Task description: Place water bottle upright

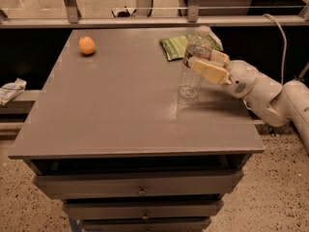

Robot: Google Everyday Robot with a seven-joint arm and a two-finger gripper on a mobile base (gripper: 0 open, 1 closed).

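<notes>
The water bottle (194,64) is clear and ribbed with a white cap. It stands near the right side of the grey table (111,110), its base on the tabletop and its top leaning slightly right. My gripper (203,61) reaches in from the right on a white arm. Its beige fingers (210,72) are closed around the bottle's upper middle.
An orange (87,45) lies at the table's far left. A green packet (176,45) lies behind the bottle at the far edge. The table has drawers (140,185) below its front edge. A railing runs behind it. A crumpled white cloth (10,90) lies on a ledge to the left.
</notes>
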